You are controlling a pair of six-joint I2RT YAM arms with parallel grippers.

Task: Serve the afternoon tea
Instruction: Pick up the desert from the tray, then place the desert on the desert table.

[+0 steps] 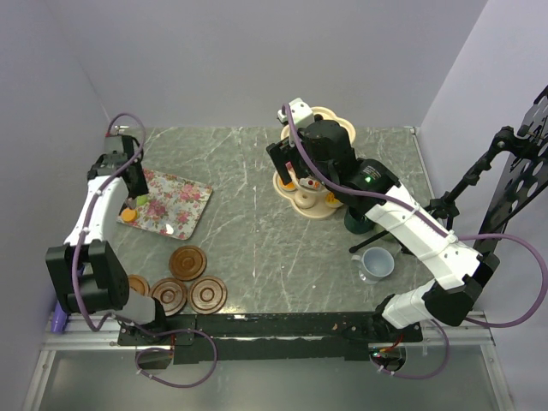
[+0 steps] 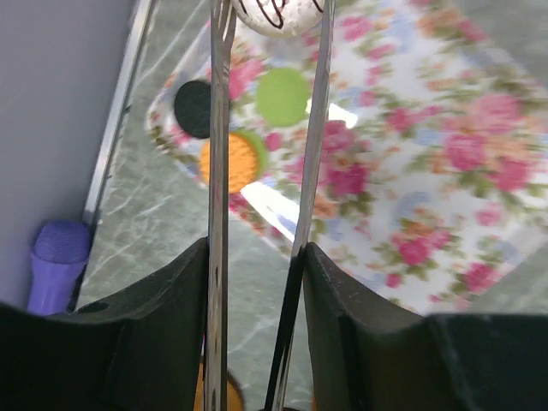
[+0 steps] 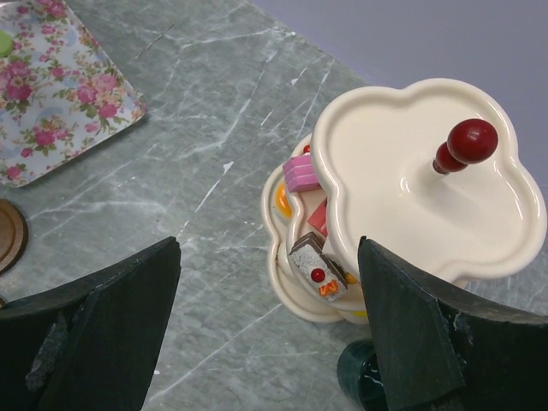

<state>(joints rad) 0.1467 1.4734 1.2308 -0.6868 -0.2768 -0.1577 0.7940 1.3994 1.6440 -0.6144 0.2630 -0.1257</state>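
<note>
Marble tabletop carries the three-tier stand upright, long axis vertical, red knob uppermost, beneath the wide-spread right gripper; left gripper clamps metal tongs.

On the table, at left: tray, with cakes at its left end. Near of the tray, by the near-left edge: four saucers, clustered. Far, right of centre, well apart from the tray: stand, with more cakes on its lower tiers. Just near-right of the stand: mug. Nearer, at right, apart: second mug.
</note>
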